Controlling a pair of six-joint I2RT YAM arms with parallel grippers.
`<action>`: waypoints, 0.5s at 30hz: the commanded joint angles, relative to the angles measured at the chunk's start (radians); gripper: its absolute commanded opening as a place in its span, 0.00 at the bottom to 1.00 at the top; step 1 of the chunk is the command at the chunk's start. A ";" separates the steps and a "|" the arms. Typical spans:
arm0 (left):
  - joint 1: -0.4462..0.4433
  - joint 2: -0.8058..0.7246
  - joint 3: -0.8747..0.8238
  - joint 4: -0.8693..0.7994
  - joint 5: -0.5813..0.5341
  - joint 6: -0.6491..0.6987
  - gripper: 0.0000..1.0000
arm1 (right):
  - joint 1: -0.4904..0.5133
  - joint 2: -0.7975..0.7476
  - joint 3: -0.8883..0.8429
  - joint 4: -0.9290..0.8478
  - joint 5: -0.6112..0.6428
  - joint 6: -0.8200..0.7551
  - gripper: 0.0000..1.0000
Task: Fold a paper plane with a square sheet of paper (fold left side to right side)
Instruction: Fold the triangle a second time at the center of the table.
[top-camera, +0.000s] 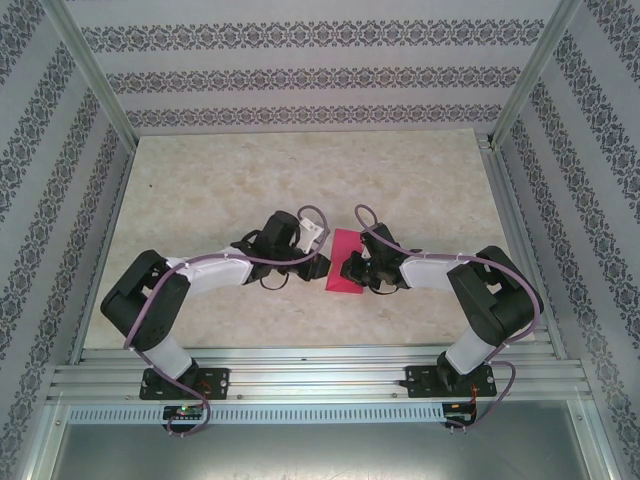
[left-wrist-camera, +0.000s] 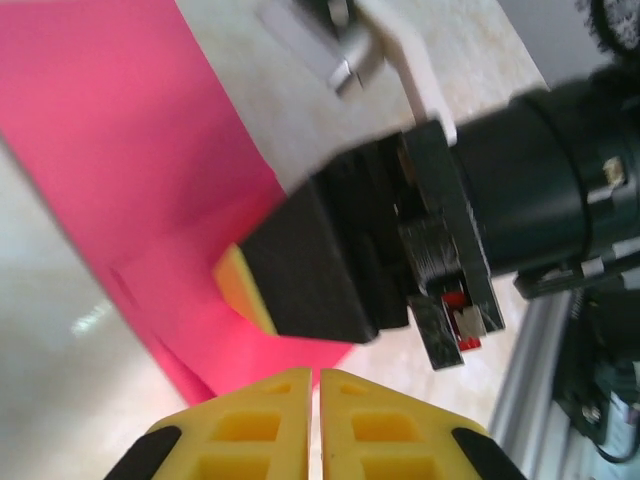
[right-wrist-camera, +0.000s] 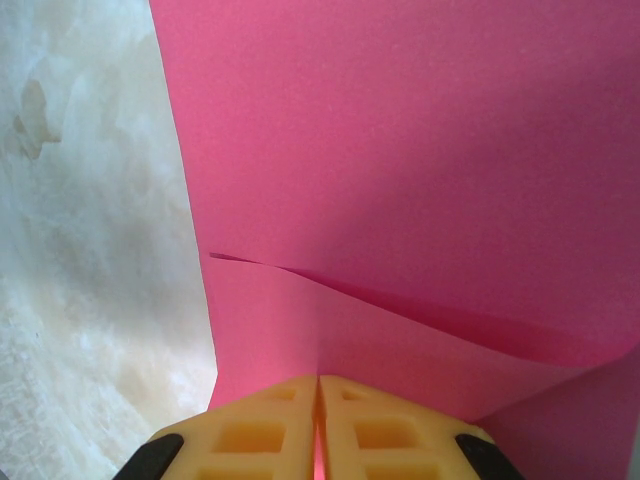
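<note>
Two grippers of mine stood tip to tip near the middle of the marble-patterned table (top-camera: 250, 180), and the pink sheet of paper (top-camera: 347, 246) was directly under them. My left gripper (top-camera: 322, 266) pointed in from the left, with its tip at the left edge of the sheet. My right gripper (top-camera: 351, 268) pointed in from the other side and lay over the sheet itself. From above, the sheet looked like a narrow rectangle and not a full square.

In my left wrist view, the yellow fingers (left-wrist-camera: 265, 425) of my left gripper (left-wrist-camera: 316, 400) were pressed nearly together. Only a thin slit was between them, and nothing was in that slit. The sheet (left-wrist-camera: 120, 150) lay ahead of these fingers and to their left, and its near corner ended just before the fingertips. Straight ahead, the black finger of my right gripper (left-wrist-camera: 255, 282), with its yellow pad (left-wrist-camera: 238, 275), sat on the right part of the sheet.

In my right wrist view, the fingers (right-wrist-camera: 270, 425) of my right gripper (right-wrist-camera: 318, 400) were closed too, with a very thin gap that showed pink. I could not tell whether a layer was pinched there or whether it was the paper below. The sheet (right-wrist-camera: 420, 150) stretched ahead of these fingers and to their right, and bare table (right-wrist-camera: 80, 200) was on their left. Just ahead of the fingertips the curved edge of an upper layer crossed the sheet, a little raised from the layer under it.
</note>
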 joint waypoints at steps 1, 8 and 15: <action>-0.038 0.051 0.006 0.068 0.049 -0.100 0.11 | 0.010 0.030 -0.030 -0.053 0.038 -0.015 0.11; -0.056 0.158 0.057 0.039 0.018 -0.110 0.10 | 0.010 0.032 -0.028 -0.052 0.032 -0.017 0.10; -0.059 0.169 0.063 -0.023 -0.046 -0.077 0.10 | 0.010 0.033 -0.026 -0.056 0.031 -0.019 0.11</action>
